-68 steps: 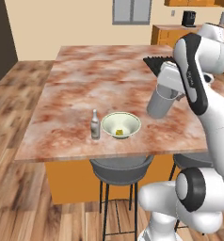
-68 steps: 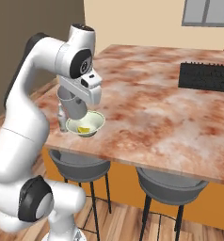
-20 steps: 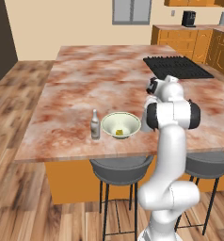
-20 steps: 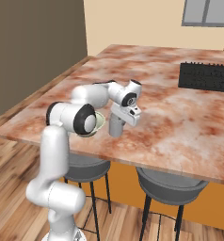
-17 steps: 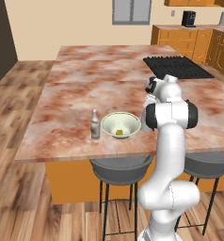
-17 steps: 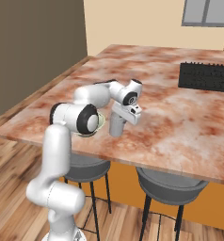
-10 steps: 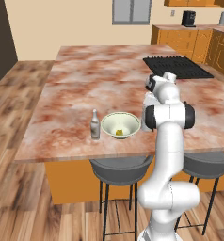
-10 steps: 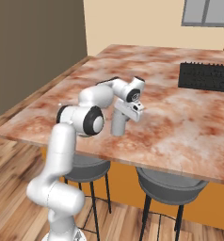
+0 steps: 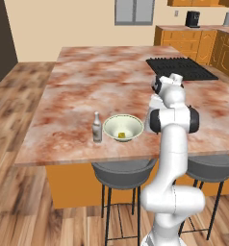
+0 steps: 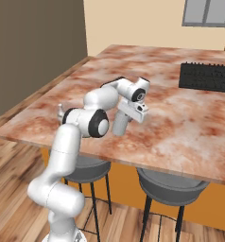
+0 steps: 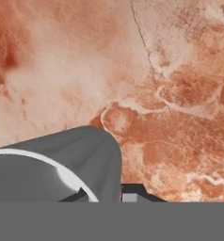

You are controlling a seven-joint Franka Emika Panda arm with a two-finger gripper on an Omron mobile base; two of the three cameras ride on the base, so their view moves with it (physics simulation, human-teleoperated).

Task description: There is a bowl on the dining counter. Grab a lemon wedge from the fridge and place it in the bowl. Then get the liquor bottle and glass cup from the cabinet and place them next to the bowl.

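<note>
Left base view, left to right: brown wood floor (image 9: pixel 15 158) along the left side; the counter (image 9: pixel 78 96) with its reddish-brown and cream marbled top on an orange base; near its front edge the bottle (image 9: pixel 97 128) stands upright, slim, with a pale label; just beside it to the right, close but apart, sits the bowl (image 9: pixel 123 128), wide and pale, with the small yellow lemon wedge (image 9: pixel 121 135) lying inside; a grey stool (image 9: pixel 123 174) is tucked under the counter edge below the bowl; right of the bowl the white arm (image 9: pixel 173 144) rises and folds over the counter; a black cooktop (image 9: pixel 181 68) is set in the far right part of the top; orange cabinets (image 9: pixel 188 41) line the back wall.

Right base view: the bottle shows small at the left behind the arm; the cup (image 10: pixel 120 123) is held tilted just over the counter, right of the arm's elbow; the gripper (image 10: pixel 125 109) is at the cup's top edge.

Hand view: the cup (image 11: pixel 62 164), grey and translucent with a pale rim, fills the lower left, marbled stone beyond it; the gripper (image 11: pixel 107 195) has its jaws drawn together, clamped on the rim wall of the cup.
</note>
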